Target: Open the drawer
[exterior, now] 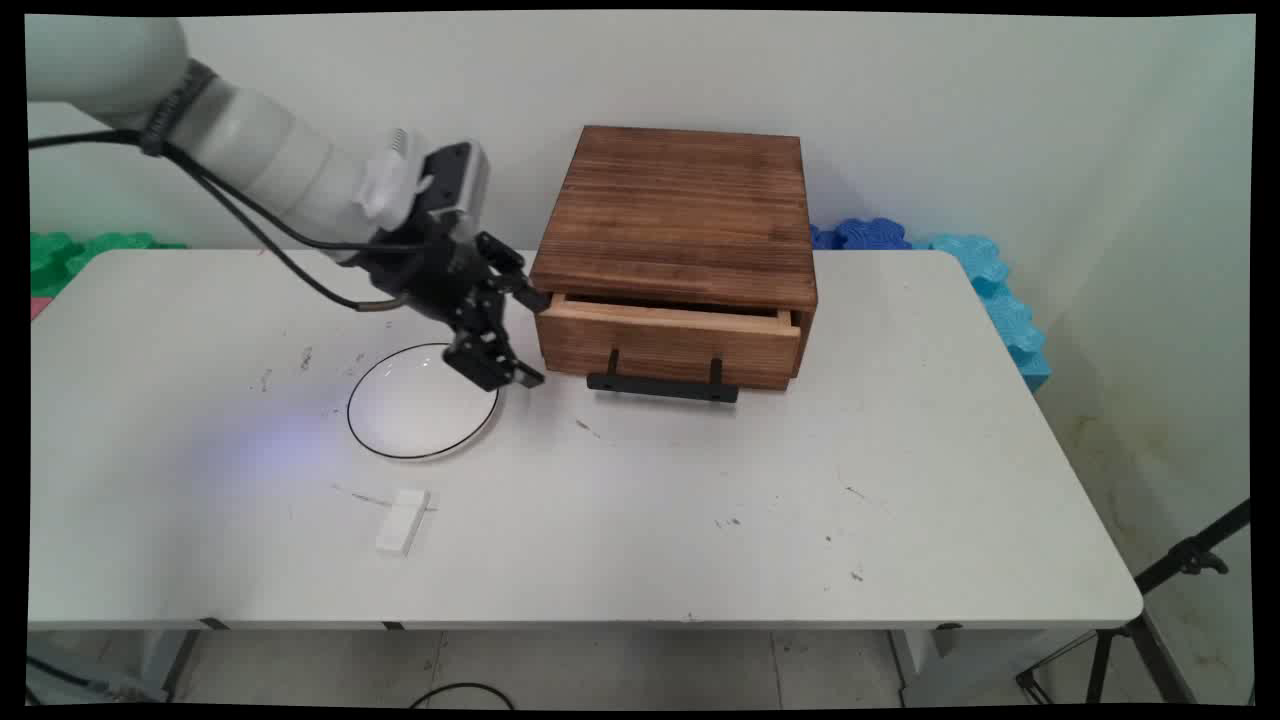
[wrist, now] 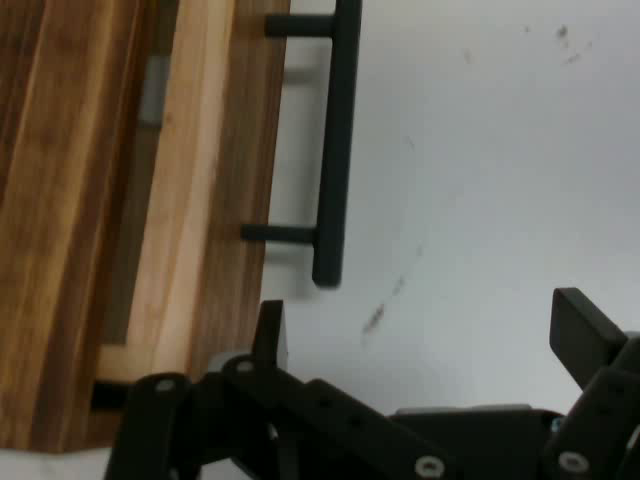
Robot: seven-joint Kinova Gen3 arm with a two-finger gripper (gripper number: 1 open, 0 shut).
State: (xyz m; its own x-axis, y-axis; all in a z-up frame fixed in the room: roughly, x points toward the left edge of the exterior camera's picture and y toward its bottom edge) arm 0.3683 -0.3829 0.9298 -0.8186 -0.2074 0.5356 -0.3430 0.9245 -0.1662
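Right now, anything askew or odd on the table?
The drawer of the wooden box sits slightly pulled out, leaving a narrow gap under the top. The gripper, jaws open, hangs by its left corner, above the rim of the white plate. A small white block lies loose nearby.

Even, soft room light falls from overhead, bright on the white counter (exterior: 640, 520). The wooden box (exterior: 680, 250) throws a faint shadow on the wall behind. No harsh glare. The hand view looks slightly soft, its pincer (wrist: 420, 330) linkage dark.
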